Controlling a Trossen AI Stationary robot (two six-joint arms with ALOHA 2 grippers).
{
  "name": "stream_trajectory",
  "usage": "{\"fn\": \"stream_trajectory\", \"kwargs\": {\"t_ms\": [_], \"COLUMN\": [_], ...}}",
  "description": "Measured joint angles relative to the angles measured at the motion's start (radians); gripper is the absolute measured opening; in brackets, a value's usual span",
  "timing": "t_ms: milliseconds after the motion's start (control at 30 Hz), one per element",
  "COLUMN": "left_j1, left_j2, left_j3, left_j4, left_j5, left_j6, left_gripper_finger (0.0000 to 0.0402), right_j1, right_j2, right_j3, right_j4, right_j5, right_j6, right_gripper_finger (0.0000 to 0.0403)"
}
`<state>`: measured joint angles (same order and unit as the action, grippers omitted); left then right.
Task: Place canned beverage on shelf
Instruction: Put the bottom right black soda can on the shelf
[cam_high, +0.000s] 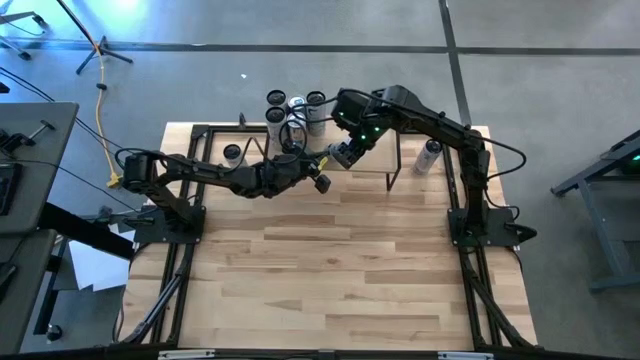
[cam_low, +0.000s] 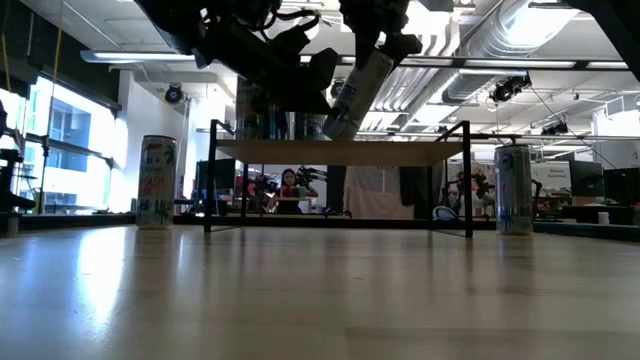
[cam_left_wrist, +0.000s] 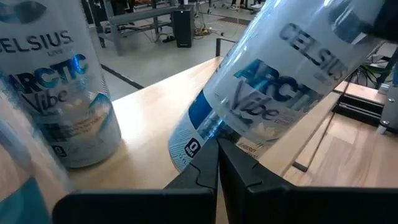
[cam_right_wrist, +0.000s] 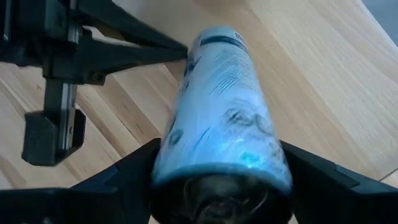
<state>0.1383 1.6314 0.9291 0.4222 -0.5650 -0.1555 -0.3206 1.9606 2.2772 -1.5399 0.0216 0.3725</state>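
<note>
The right gripper (cam_high: 340, 156) clasped one tilted can (cam_low: 357, 95) above the shelf (cam_low: 340, 152). Behind it five cans (cam_high: 293, 108) stood. The left gripper (cam_left_wrist: 217, 165), closed and empty, touched the held can.

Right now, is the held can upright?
No: in the low view the can in the right gripper hangs tilted above the shelf.

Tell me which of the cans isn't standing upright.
The can tilted in the right tool, held in the air above the shelf. The others stand upright on the shelf or table.
</note>
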Motion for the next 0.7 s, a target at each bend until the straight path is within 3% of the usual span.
{"fn": "stream_trajectory", "kwargs": {"t_ms": [200,700], "left_j1": [-0.002,-0.001], "left_j2": [0.002,0.003], "left_j3": [0.000,0.013], "left_j4": [0.001,0.001], "left_j5": [0.042,0.032], "left_j6": [0.000,-0.007], "left_gripper_finger": [0.0000,0.0000], "right_j1": [0.000,0.003], "right_j2": [0.001,-0.049], "right_j3": [0.000,0.020], "right_j4": [0.009,0.000], "right_j5": [-0.005,0.064], "right_j6": [0.003,-0.049], "right_gripper_finger": [0.0301,0.0303]}}
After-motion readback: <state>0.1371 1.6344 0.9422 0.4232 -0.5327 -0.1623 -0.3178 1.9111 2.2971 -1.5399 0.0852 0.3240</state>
